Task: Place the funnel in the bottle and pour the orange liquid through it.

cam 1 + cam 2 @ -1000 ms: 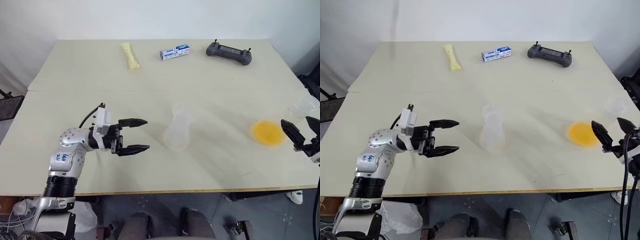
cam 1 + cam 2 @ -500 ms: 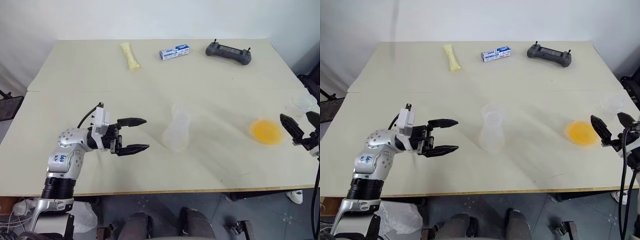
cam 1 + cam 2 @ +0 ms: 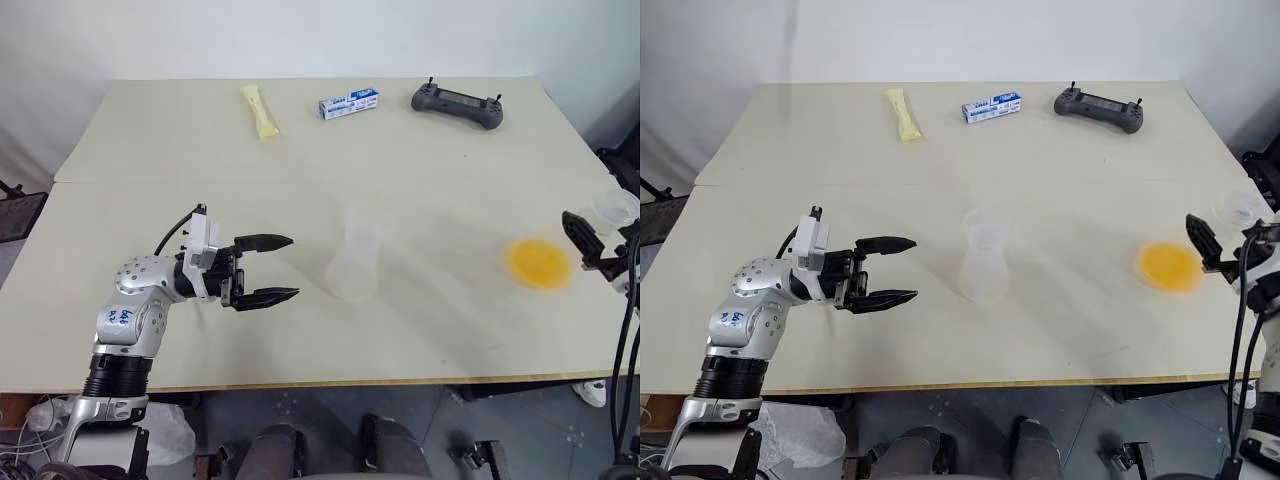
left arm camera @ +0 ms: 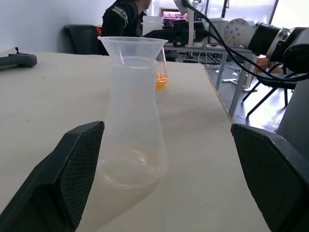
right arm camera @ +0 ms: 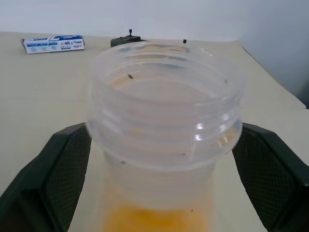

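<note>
Right pincer (image 3: 600, 238) has pushed forward, open around the orange liquid's (image 3: 538, 262) container; left pincer (image 3: 262, 270) stays open, empty, over the beige table (image 3: 300, 160).

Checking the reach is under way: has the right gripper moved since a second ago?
Yes. The right gripper has moved away from the table's near edge, still open around the beaker of orange liquid.

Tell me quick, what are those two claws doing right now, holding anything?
Left gripper: open, holding nothing, pointing at the bottle.
Right gripper: open, its fingers on either side of the clear container with the orange liquid, not closed on it.
</note>
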Available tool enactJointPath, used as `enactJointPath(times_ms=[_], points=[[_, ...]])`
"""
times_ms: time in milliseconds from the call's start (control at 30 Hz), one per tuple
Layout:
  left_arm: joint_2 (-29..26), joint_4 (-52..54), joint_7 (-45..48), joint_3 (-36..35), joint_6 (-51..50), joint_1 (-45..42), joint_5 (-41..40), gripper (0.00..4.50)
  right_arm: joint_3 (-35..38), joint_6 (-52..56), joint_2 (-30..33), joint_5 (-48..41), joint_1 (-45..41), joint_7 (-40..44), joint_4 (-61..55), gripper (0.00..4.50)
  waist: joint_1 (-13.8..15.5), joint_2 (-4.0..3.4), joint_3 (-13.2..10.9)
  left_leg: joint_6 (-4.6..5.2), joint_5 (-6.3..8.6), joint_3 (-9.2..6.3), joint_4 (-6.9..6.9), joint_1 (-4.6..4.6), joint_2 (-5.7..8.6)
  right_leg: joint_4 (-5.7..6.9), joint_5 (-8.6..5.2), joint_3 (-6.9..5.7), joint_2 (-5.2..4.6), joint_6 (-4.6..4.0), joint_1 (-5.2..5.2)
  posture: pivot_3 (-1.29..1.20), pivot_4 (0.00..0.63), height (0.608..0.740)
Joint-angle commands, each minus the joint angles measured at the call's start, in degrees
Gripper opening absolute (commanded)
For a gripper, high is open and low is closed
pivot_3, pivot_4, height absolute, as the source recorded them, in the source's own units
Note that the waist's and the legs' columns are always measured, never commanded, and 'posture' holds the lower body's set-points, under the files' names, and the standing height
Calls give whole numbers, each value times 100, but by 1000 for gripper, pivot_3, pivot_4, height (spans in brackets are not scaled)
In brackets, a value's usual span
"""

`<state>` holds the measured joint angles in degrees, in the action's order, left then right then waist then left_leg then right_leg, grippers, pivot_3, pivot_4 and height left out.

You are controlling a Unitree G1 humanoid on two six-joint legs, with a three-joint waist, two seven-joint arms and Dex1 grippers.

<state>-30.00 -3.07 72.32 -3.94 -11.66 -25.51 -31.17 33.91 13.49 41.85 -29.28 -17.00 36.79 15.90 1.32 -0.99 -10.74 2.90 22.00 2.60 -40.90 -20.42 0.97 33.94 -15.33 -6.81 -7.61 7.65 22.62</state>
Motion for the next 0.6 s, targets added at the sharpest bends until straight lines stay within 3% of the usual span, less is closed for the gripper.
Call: enactJointPath(times_ms=[33,200,300,433,600], points=[[-29,127,-35,-98,110,5,-54,4468,31,-227,130,96,-210,-66,158,4500,-1,0,0,0,0,0,0,0,-1,1,0,0,0,0,0,0,150,740],[8,5,-47,-66,172,-84,-24,4468,-12,-430,142,276,-483,-161,553,4500,0,-1,0,0,0,0,-1,0,-1,1,0,-1,0,0,0,0,150,740],[27,-67,-40,-50,218,-113,-7,4500,-97,-410,186,324,-597,-120,695,3910,1,-1,0,0,0,-1,-1,0,-1,1,0,-1,0,0,0,0,150,740],[65,-201,-20,-18,297,-178,20,4500,-121,-492,176,372,-728,-217,798,2690,2,-1,0,0,0,0,-1,-1,-1,0,0,-1,0,0,0,0,150,740],[117,-383,19,4,388,-283,37,4500,-106,-443,73,243,-581,-222,124,2642,-2,-8,-3,0,0,-2,0,-2,-1,-1,0,-3,-1,0,0,0,150,740]])
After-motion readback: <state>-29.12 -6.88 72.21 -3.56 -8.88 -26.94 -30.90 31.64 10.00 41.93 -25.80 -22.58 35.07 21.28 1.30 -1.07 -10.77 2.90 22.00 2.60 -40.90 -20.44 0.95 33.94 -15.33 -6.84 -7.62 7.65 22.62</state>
